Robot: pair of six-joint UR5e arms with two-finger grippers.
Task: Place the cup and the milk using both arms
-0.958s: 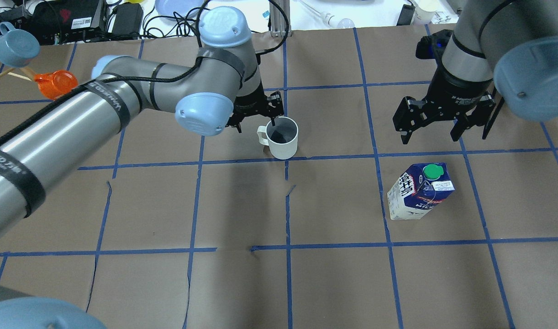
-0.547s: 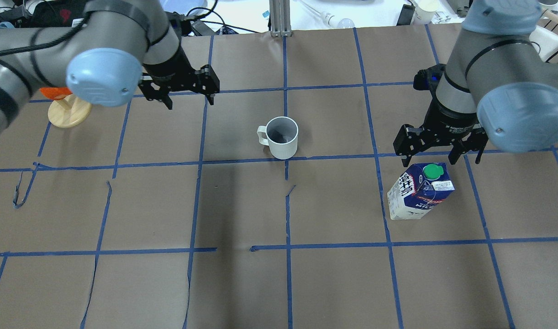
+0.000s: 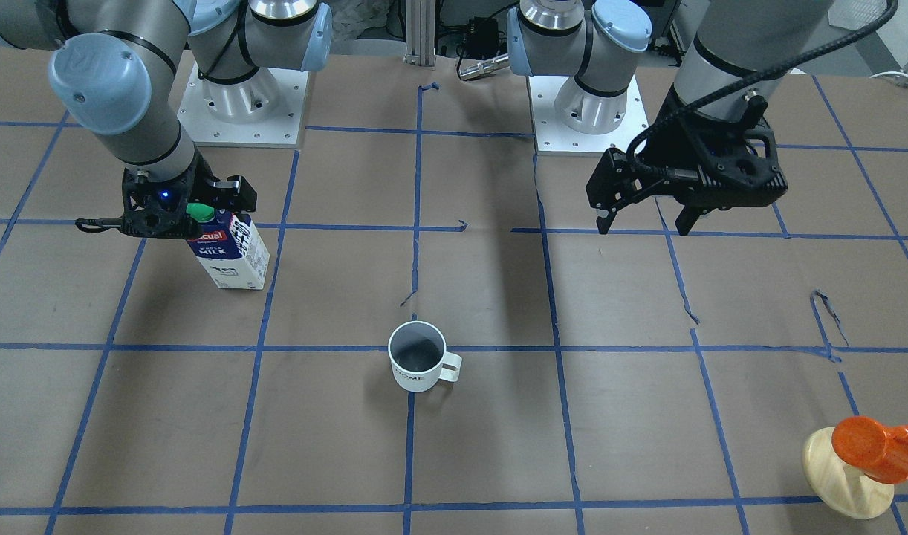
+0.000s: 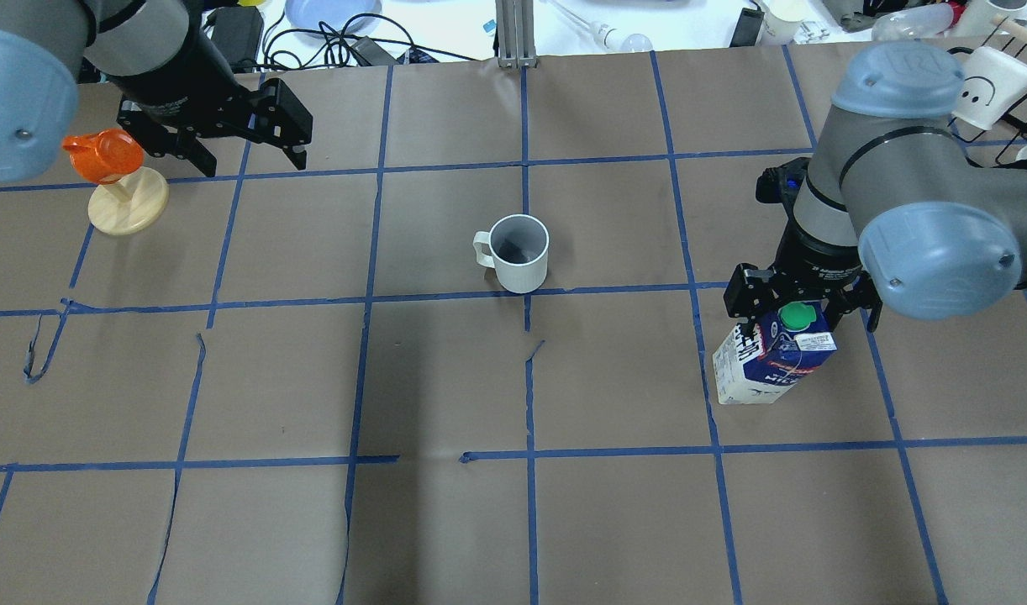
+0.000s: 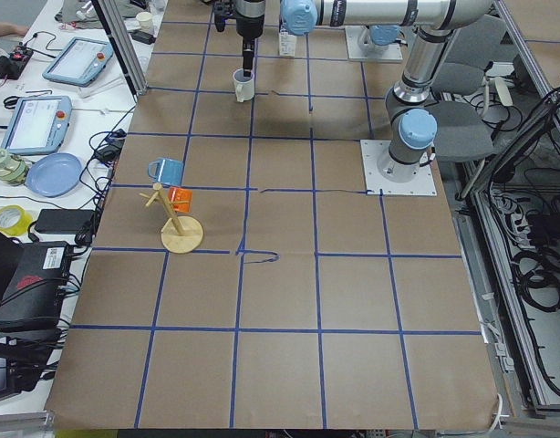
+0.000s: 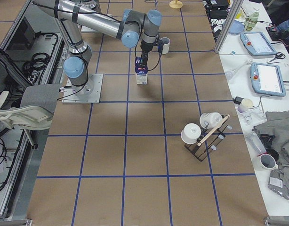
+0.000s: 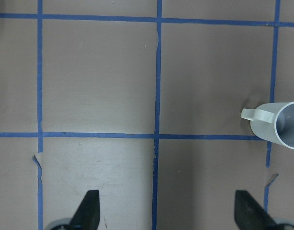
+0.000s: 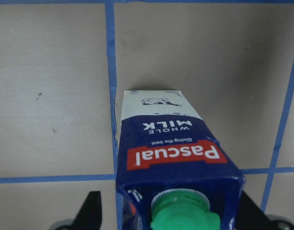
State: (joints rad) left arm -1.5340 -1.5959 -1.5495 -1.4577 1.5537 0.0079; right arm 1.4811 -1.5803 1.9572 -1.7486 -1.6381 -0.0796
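Straddling the milk [image 4: 770, 361] is where my work stands now: the carton sits upright on the table [image 4: 446, 378], well apart from the cup [image 4: 520, 252], off to the cup's right in the overhead view and a little nearer my base. My right gripper [image 4: 805, 313] hangs over the carton's gable top with its jaws spread wide, one finger on each side of the green cap. The wrist view shows a sliver of gap on both sides, so nothing is held.

The cup stands upright and free near the middle of the grid, handle pointing away from the milk, and I judge its part of the job done. My left gripper [image 4: 253, 160] hovers far on the cup's other side, jaws wide apart and empty, well away from the orange cup [image 4: 102, 155] on its wooden stand [image 4: 129, 210].

So the step in hand is taking the milk. Next I need to close squarely on the carton's upper walls, firmly but without crushing them, lift it straight up, and carry it toward the cup without clipping that mug.
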